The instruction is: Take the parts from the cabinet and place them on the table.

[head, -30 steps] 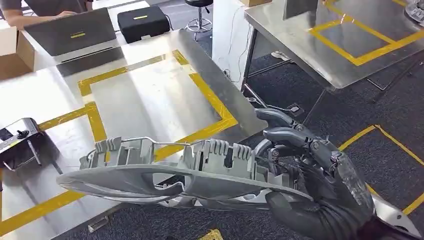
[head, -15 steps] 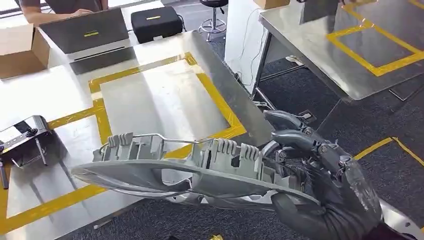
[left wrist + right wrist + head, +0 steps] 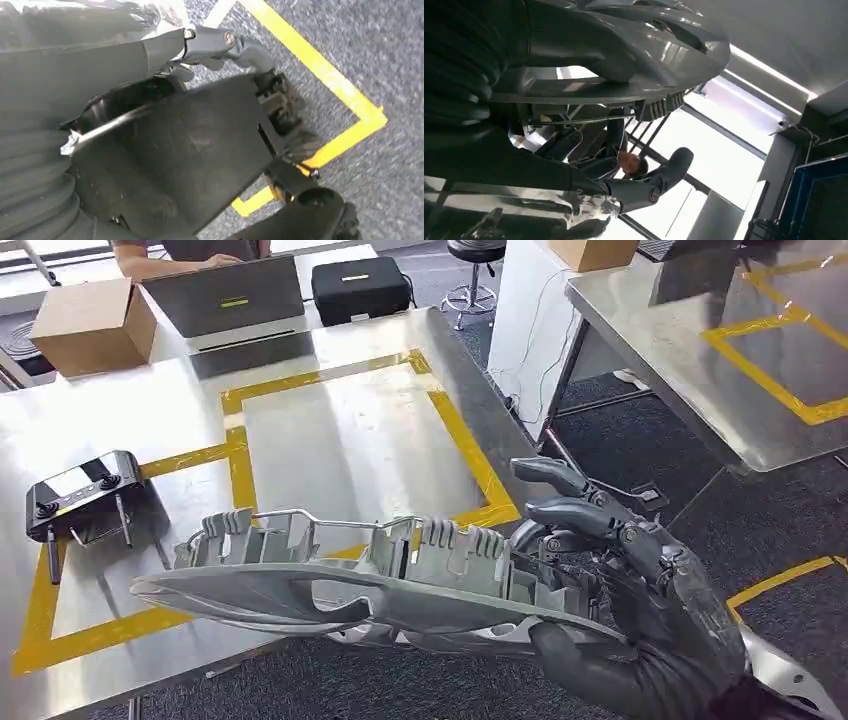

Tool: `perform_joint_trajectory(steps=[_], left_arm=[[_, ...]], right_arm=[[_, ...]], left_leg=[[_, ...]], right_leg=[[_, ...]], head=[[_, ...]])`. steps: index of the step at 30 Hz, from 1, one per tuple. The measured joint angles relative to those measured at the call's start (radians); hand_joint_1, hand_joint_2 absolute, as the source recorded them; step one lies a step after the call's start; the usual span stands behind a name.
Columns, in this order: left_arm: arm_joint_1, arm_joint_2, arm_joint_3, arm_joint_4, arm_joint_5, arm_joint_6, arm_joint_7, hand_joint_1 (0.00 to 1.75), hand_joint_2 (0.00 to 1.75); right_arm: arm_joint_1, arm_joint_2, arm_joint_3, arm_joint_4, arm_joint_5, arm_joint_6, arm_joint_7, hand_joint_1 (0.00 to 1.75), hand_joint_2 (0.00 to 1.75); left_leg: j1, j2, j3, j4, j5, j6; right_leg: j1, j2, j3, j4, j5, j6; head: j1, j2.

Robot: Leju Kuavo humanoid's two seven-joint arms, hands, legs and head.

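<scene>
The right hand (image 3: 640, 610) gripped one end of the long grey part (image 3: 350, 580), held flat just over the table (image 3: 330, 440) edge; so lopsided a hold risked it tipping and slipping free.

— What is standing around the room?
— A shiny steel table marked with a yellow tape rectangle (image 3: 330, 430) is sitting on dark grey carpet (image 3: 640, 440); a second steel table (image 3: 690, 350) is standing beside it.
— And the light?
— Bright daylight is glaring off the metal.
</scene>
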Motion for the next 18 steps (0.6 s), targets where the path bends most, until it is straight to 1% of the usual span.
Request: perform_joint_trajectory(steps=[1,2,3,4,5,6,7,8,9,10,11,12,13,14,15,16,17,18], left_arm=[[-0.001,-0.001,0.000,0.000,0.000,0.000,0.000,0.00,1.75],[-0.001,-0.001,0.000,0.000,0.000,0.002,-0.001,0.00,1.75],[-0.003,-0.001,0.000,0.000,0.000,0.002,-0.002,0.00,1.75],[-0.003,-0.002,0.000,0.000,0.000,0.002,-0.002,0.00,1.75],[-0.003,-0.002,0.000,0.000,0.000,0.002,-0.002,0.00,1.75],[-0.003,-0.003,0.000,0.000,0.000,0.002,-0.003,0.00,1.75],[-0.003,-0.003,0.000,0.000,0.000,0.002,-0.004,0.00,1.75],[-0.004,-0.003,0.000,0.000,0.000,0.002,-0.005,0.00,1.75],[-0.005,-0.004,0.000,0.000,0.000,0.002,-0.006,0.00,1.75],[-0.007,-0.004,0.000,0.000,0.000,0.002,-0.006,0.00,1.75],[-0.009,-0.005,0.000,0.000,0.000,0.002,-0.006,0.00,1.75],[-0.011,-0.005,0.000,0.000,0.000,0.002,-0.006,0.00,1.75],[-0.013,-0.005,0.000,0.000,0.000,0.001,-0.006,0.00,1.75],[-0.012,-0.006,0.000,0.000,0.000,0.002,-0.006,0.00,1.75],[-0.013,-0.006,0.000,0.000,0.000,0.002,-0.008,0.00,1.75],[-0.013,-0.005,0.000,0.000,0.000,0.001,-0.008,0.00,1.75],[-0.013,-0.005,0.000,0.000,0.001,0.001,-0.008,0.00,1.75],[-0.011,-0.005,0.000,0.000,0.001,0.000,-0.007,0.00,1.75]], right_arm=[[-0.001,0.000,-0.002,0.000,0.000,0.000,0.000,1.75,1.75],[-0.002,0.000,-0.003,0.000,0.000,0.000,0.000,1.75,1.75],[-0.001,-0.001,-0.004,0.000,0.000,0.000,0.000,1.75,1.75],[0.000,-0.001,-0.005,0.000,0.000,0.000,0.000,1.75,1.75],[0.003,-0.001,-0.004,0.000,0.000,0.000,0.000,1.75,1.75],[0.005,-0.001,-0.004,0.000,0.000,0.000,0.000,1.75,1.75],[0.006,-0.001,-0.004,0.000,0.000,0.000,0.000,1.75,1.75],[0.006,-0.001,-0.004,0.000,0.000,0.000,0.000,1.75,1.75],[0.006,-0.001,-0.005,0.000,0.000,0.000,0.000,1.75,1.75],[0.006,-0.001,-0.005,0.000,0.000,0.000,0.000,1.75,1.75],[0.006,-0.001,-0.005,0.000,0.000,0.000,0.000,1.75,1.75],[0.007,-0.001,-0.004,0.000,0.000,0.000,0.000,1.75,1.75],[0.006,-0.001,-0.005,0.000,0.000,0.000,0.000,1.75,1.75],[0.008,-0.001,-0.005,0.000,0.001,0.001,0.000,1.75,1.75],[0.006,-0.001,-0.005,0.000,0.002,0.002,0.000,1.75,1.75],[0.006,-0.001,-0.005,0.000,0.003,0.002,0.000,1.75,1.75],[0.005,0.000,-0.005,0.000,0.004,0.002,0.000,1.75,1.75],[0.006,0.000,-0.006,0.000,0.005,0.002,0.000,1.75,1.75]], left_leg=[[0.007,-0.012,0.016,-0.014,0.010,0.006],[0.013,-0.022,0.018,-0.020,0.016,0.008],[0.016,-0.030,0.017,-0.020,0.020,0.013],[0.019,-0.041,0.016,-0.020,0.020,0.014],[0.019,-0.052,0.016,-0.020,0.020,0.014],[0.019,-0.063,0.016,-0.019,0.020,0.014],[0.020,-0.077,0.017,-0.019,0.020,0.013],[0.022,-0.091,0.018,-0.018,0.019,0.012],[0.024,-0.104,0.019,-0.015,0.018,0.008],[0.027,-0.119,0.020,-0.011,0.014,0.003],[0.030,-0.130,0.019,-0.007,0.010,-0.003],[0.024,-0.141,0.010,0.001,0.007,-0.012],[0.029,-0.150,0.003,0.003,0.010,-0.018],[0.033,-0.160,-0.001,0.000,0.013,-0.025],[0.036,-0.171,-0.003,-0.008,0.016,-0.034],[0.034,-0.180,-0.005,-0.007,0.014,-0.040],[0.032,-0.140,-0.008,0.005,0.004,-0.043],[0.029,-0.096,-0.026,0.042,-0.023,-0.048]], right_leg=[[0.002,-0.009,0.003,0.001,-0.006,0.007],[-0.004,0.042,0.000,0.018,-0.023,0.017],[-0.008,0.078,-0.023,0.068,-0.058,0.021],[-0.012,0.097,-0.058,0.146,-0.097,0.026],[-0.015,0.104,-0.096,0.226,-0.128,0.030],[-0.017,0.104,-0.127,0.287,-0.144,0.034],[-0.020,0.104,-0.140,0.305,-0.133,0.036],[-0.023,0.104,-0.130,0.273,-0.098,0.038],[-0.025,0.108,-0.104,0.206,-0.051,0.039],[-0.028,0.126,-0.066,0.113,0.001,0.040],[-0.034,0.161,-0.035,0.035,0.034,0.042],[-0.037,0.204,-0.022,0.013,0.019,0.042],[-0.037,0.194,-0.023,0.006,0.014,0.034],[-0.033,0.185,-0.025,0.006,0.014,0.030],[-0.030,0.176,-0.024,0.008,0.012,0.022],[-0.036,0.162,-0.020,0.000,0.016,0.013],[-0.037,0.147,-0.014,-0.007,0.018,0.006],[-0.035,0.135,-0.009,-0.010,0.016,-0.002]], head=[[0.000,0.000],[0.003,0.000],[0.005,0.000],[0.014,0.000],[0.017,0.000],[0.017,0.000],[0.018,0.000],[0.018,0.000],[0.018,0.000],[0.018,0.000],[0.020,0.000],[0.023,0.000],[0.022,0.000],[0.020,0.000],[0.022,0.000],[0.020,0.000],[0.019,0.000],[0.008,0.000]])
